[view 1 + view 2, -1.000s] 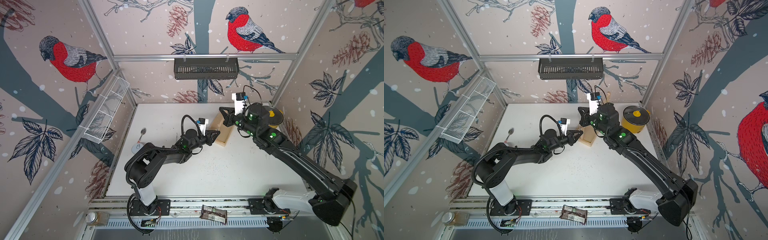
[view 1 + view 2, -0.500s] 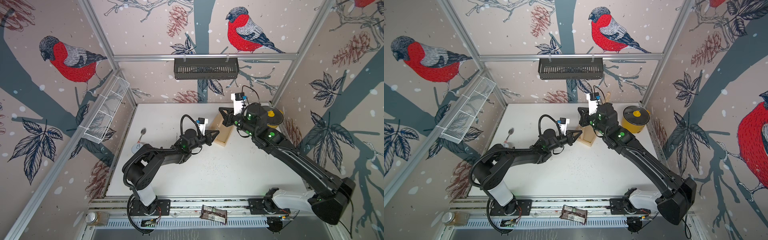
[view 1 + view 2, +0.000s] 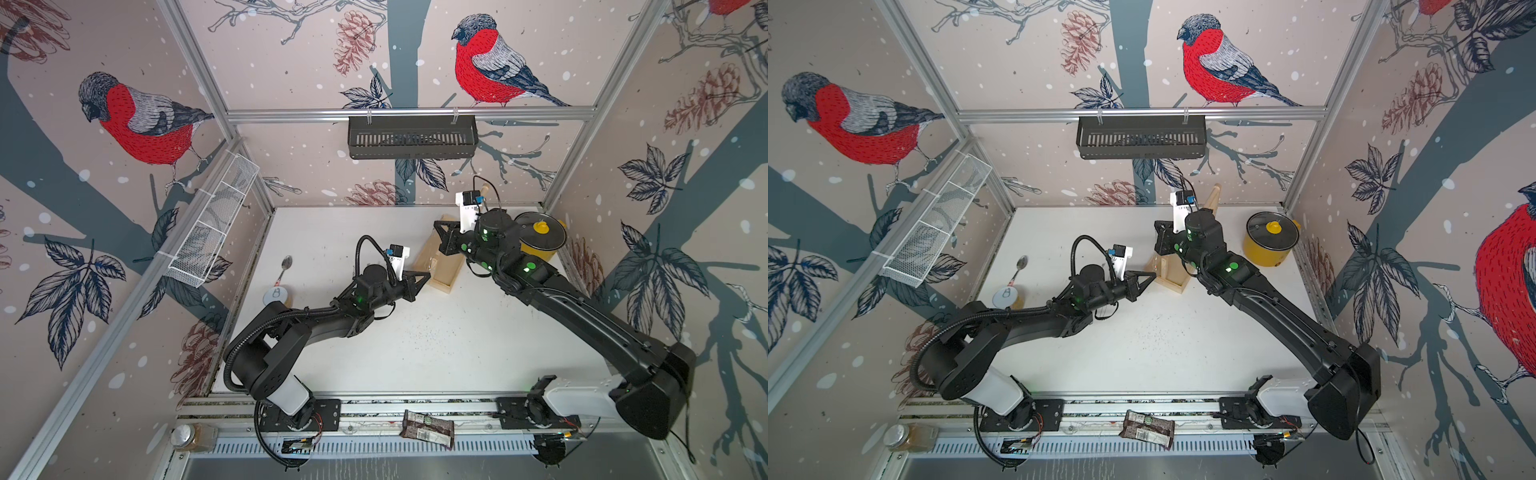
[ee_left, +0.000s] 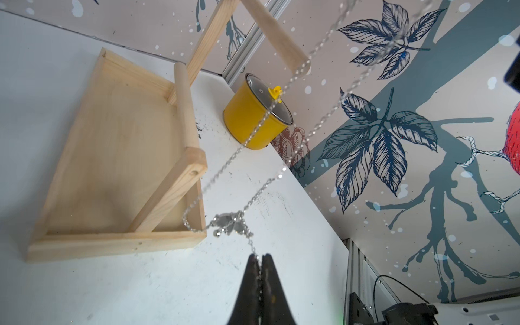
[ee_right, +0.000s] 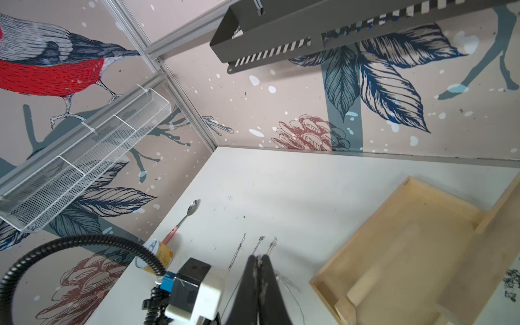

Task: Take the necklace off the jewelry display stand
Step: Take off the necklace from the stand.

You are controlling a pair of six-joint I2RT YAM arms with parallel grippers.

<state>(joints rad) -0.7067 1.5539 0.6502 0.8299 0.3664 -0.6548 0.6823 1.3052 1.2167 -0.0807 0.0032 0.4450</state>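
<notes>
Necklace (image 4: 229, 222) stretched out in mid-air, its pendant cluster hanging just off the tray corner of the jewelry display stand (image 4: 112, 168)! Far left on the counter (image 3: 415, 353), a spoon (image 3: 286, 264) and a small lidded cup (image 3: 276, 296) sit near the wall. Next, the left end effector (image 4: 260, 257), jaws pressed together, pinching the chain just beside the pendant. From there two strands run off, one brushing the tip of the crossbar (image 4: 275, 36); hooked on or not, I can't tell. Over the stand, the right end effector (image 5: 260, 257), jaws closed too, fine necklace strands at its tips. Far right, a yellow pot (image 3: 1266, 249) stands apart from the stand.
</notes>
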